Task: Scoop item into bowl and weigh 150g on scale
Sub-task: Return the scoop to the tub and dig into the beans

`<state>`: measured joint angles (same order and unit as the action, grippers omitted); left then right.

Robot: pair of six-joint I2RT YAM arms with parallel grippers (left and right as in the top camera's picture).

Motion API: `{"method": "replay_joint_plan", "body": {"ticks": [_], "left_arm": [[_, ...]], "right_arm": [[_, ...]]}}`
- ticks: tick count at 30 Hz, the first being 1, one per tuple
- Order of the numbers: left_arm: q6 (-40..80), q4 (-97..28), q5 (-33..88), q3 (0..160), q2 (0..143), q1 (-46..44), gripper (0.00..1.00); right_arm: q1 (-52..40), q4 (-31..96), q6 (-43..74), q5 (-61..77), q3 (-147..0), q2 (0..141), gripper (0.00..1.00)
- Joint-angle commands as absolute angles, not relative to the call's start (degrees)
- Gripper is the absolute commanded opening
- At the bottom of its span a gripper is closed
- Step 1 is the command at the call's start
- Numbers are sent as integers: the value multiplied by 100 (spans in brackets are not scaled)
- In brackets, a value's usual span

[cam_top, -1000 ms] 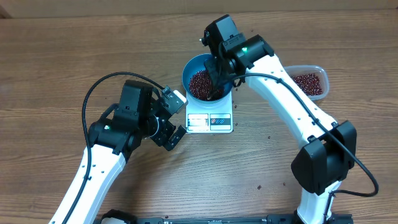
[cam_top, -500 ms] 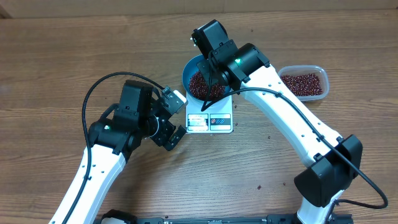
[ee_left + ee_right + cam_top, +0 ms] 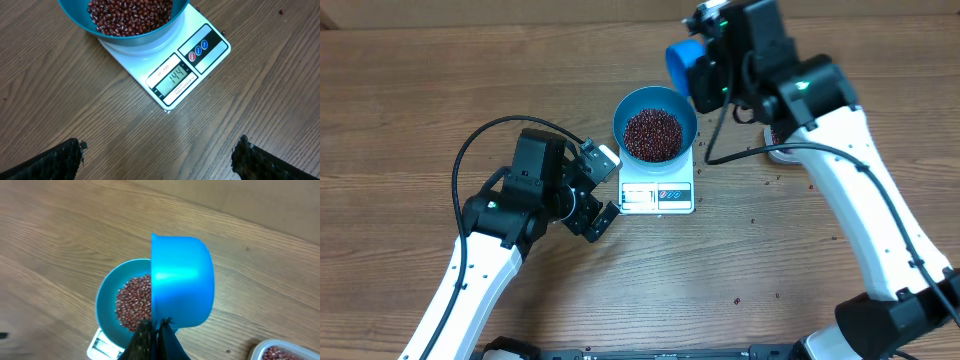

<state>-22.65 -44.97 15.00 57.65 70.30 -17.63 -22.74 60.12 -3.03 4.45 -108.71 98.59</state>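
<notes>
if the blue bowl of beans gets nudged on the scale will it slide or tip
The round bright blue plastic bowl is wider than the small white square scale, so it would likely slide or rock. Its heap of small red-brown beans probably steadies it, yet may shift.

The scale [image 3: 142, 56] display [image 3: 174, 79] reads 144. The small print line just above it is too blurred to read.

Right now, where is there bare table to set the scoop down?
Bare wood lies left of the bowl, on the far side of the left arm, and in front of the scale, between the two arms. It is crowded at the scale's left edge, by the left gripper, and right of the bowl, where the right gripper holds the scoop.
</notes>
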Motion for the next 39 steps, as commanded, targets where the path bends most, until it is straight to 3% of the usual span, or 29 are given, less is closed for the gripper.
{"method": "replay_joint_plan", "body": {"ticks": [1, 8, 13, 23, 39], "left_arm": [[-2206, -4475, 1610, 5747, 7050, -1802, 100], [-2206, -4473, 1610, 5747, 7050, -1802, 100], [-2206, -4475, 1610, 5747, 7050, -1802, 99], [-2206, -4473, 1610, 5747, 7050, -1802, 100], [-2206, -4475, 1610, 5747, 7050, -1802, 100]], "right_arm": [[-1881, 6123, -311, 1131, -11039, 9594, 4], [-150, 7332, -349, 1002, -11021, 9695, 4], [504, 7642, -346, 947, -10879, 10005, 4], [576, 7572, -303, -318, -10422, 10774, 4], [576, 6799, -351, 314, -9819, 11131, 4]]}}
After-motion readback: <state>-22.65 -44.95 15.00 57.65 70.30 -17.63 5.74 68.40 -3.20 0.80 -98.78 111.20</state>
